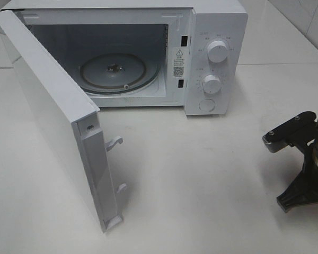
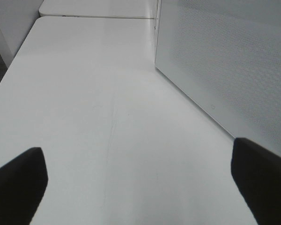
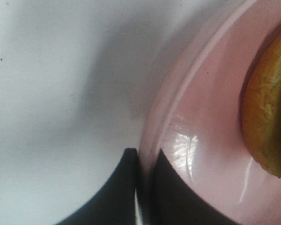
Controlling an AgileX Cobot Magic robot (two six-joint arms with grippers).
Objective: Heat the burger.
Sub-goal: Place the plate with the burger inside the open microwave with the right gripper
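Observation:
Only the golden-brown bun edge of the burger (image 3: 269,108) shows, in the right wrist view, resting on a round pink plate (image 3: 210,117). My right gripper (image 3: 145,187) is shut on the plate's rim, one finger above it and one below. The exterior view catches just part of the right arm (image 1: 305,159) and of the plate at the right edge; the burger is out of that frame. My left gripper (image 2: 139,187) is open and empty, low over the white table beside the microwave door (image 2: 225,61).
The white microwave (image 1: 217,32) stands at the back with its door (image 1: 47,111) swung wide open toward the front left. Its glass turntable (image 1: 114,71) is bare. White table (image 1: 201,185) spreads in front of it.

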